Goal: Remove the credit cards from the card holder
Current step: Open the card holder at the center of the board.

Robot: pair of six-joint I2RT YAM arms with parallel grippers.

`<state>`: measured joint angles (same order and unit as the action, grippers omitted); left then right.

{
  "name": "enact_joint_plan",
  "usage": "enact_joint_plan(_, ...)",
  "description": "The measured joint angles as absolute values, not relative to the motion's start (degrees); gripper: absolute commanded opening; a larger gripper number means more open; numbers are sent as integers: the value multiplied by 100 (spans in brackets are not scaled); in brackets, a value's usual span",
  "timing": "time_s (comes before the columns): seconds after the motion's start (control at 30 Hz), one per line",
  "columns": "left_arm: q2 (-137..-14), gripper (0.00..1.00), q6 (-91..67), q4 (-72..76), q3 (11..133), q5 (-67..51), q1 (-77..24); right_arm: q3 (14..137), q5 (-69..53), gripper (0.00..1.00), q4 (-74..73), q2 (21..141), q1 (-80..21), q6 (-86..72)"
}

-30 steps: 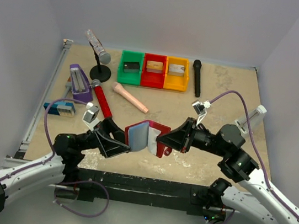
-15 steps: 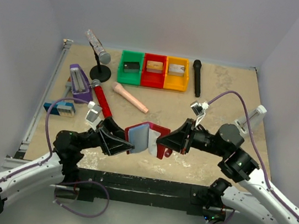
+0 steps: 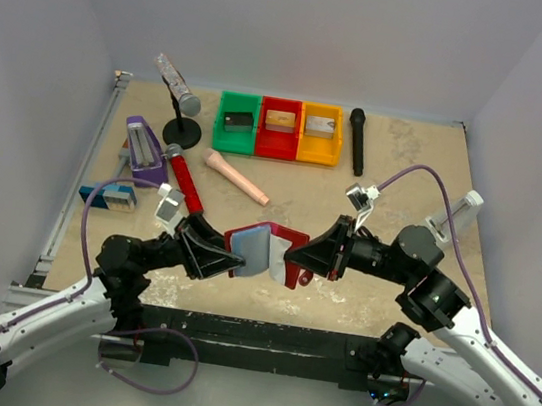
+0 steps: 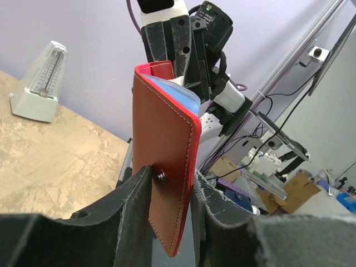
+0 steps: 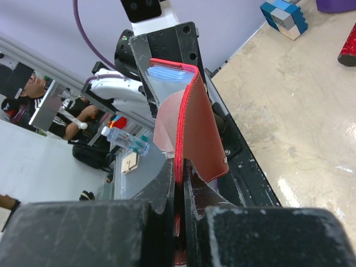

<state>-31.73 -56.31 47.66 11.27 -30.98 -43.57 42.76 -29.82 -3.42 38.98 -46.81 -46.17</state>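
Top external: my right tool [image 3: 289, 258] pinches the card holder [image 3: 263, 246] aloft so my left tool [image 3: 231, 261], straddling its other cover with grip unclear, can spread it.

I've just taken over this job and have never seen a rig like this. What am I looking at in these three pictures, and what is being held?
Two robot arms sit side by side at the near edge of a table. The wide picture looks down from above and behind them. The other two come from a camera on each wrist, looking along that arm's own fingers. Held up between the arms is the open red card holder. The right gripper is clamped shut on one cover edge. The left gripper has a finger on either side of the other flap; whether it grips is unclear. Farther back lie three coloured bins, a black microphone and a purple metronome.
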Motion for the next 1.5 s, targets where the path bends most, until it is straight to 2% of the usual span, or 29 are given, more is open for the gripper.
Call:
enact_joint_plan(0.13, -3085, 46, -5590, 4694, 1127, -3068, -4359, 4276, -2982, 0, -342, 3874, -4681, -4600)
enact_joint_plan(0.2, -3039, 47, -5579, 4637, 1140, -3061, -4359, 4276, -2982, 0, -344, 3870, -4681, -4600)
enact_joint_plan(0.4, -2884, 42, -5496, 4436, 1160, -3009, -4359, 4276, -2982, 0, -346, 3865, -4681, -4578)
enact_joint_plan(0.67, -2628, 41, -5430, 4198, 1162, -2910, -4359, 4276, -2980, 0, -384, 3861, -4681, -4541)
enact_joint_plan(0.83, -2423, 34, -5360, 4021, 1164, -2818, -4357, 4276, -2978, 0, -432, 3859, -4681, -4523)
enact_joint_plan(1.03, -2373, 19, -5275, 3861, 1162, -2755, -4357, 4274, -2978, 0, -482, 3859, -4672, -4497)
enact_joint_plan(1.2, -2364, 14, -5229, 3789, 1162, -2679, -4357, 4274, -2982, 0, -491, 3848, -4650, -4497)
enact_joint_plan(1.23, -2362, 10, -5227, 3789, 1162, -2676, -4357, 4274, -2982, 0, -491, 3848, -4648, -4497)
enact_joint_plan(1.27, -2359, 0, -5227, 3787, 1162, -2676, -4357, 4274, -2982, 0, -491, 3848, -4648, -4497)
enact_joint_plan(1.43, -2359, 0, -5186, 3752, 1166, -2676, -4357, 4272, -2980, 0, -504, 3846, -4644, -4491)
enact_joint_plan(1.5, -2362, 0, -5127, 3564, 1232, -2676, -4357, 4272, -2980, 25, -534, 3846, -4644, -4469)
